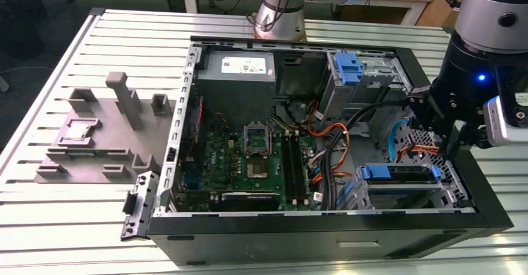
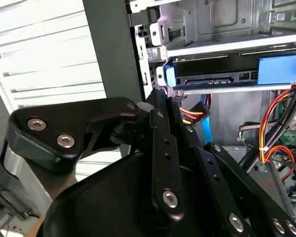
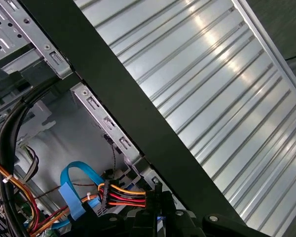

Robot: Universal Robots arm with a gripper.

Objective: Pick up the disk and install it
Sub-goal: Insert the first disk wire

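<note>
Here the claw hangs inside the open computer case, low by its side wall; whether it is clenched or released cannot be told (its black linkage blocks the tips in the second wrist view). Just beside it lies the disk, seated in the drive cage with its blue rail showing. Farther off stands the motherboard, and beyond, on the tabletop, a grey fixture.

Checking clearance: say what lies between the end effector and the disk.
In the second wrist view, a power connector with orange, red and yellow wires, and a blue cable, lie between the end effector and the disk.
</note>
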